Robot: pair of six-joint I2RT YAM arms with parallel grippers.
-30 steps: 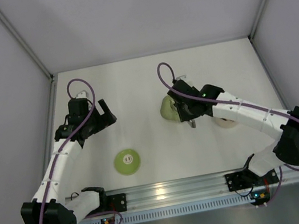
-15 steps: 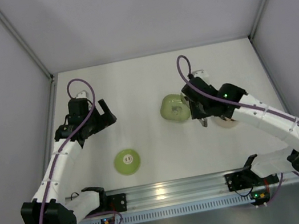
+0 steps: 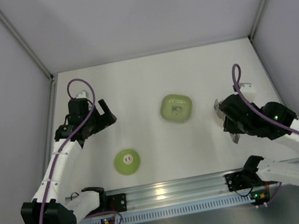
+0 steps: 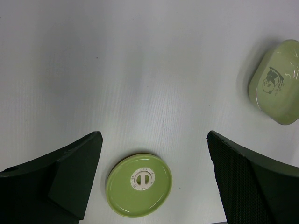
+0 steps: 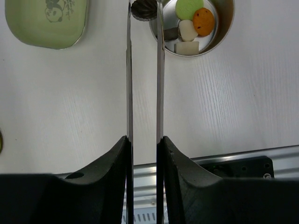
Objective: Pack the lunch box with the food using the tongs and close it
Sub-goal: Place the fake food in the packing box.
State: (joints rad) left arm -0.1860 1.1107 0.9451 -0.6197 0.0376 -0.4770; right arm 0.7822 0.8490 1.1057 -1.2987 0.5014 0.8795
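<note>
My right gripper (image 5: 143, 144) is pinching the tongs (image 5: 129, 84), squeezing the two slim arms near the joined end until they run almost parallel toward 12 o'clock in the wrist view; their tips clamp a dark brown chunk (image 5: 143, 9); the lunch box (image 5: 224, 28) sits at 1 o'clock, its steel bowl already holding an orange piece (image 5: 203, 21), a green piece (image 5: 189, 8) and a whitish piece (image 5: 188, 30); the chunk hangs just outside the rim, on the tub's 9 o'clock side, so as I judge it the step is the drop; to do it well I would hold the squeeze steady, slide the tips toward 3 o'clock until the chunk is clearly over the bowl, lower it inside the wall, and only then ease off, slowly, so the arms do not spring and flick it out; my left gripper (image 4: 153, 140) is spread wide and holds nothing, with the lid (image 4: 139, 185) lying at 6 o'clock between its fingers, near enough for closing afterwards; hard to make out: the chunk and tong tips are cut by the top edge of the wrist view, so I cannot tell their height above the rim; in the top view my right arm covers most of the tub; the green dish (image 5: 46, 21) is also clipped here, and its printed panda could mask a small morsel.
</note>
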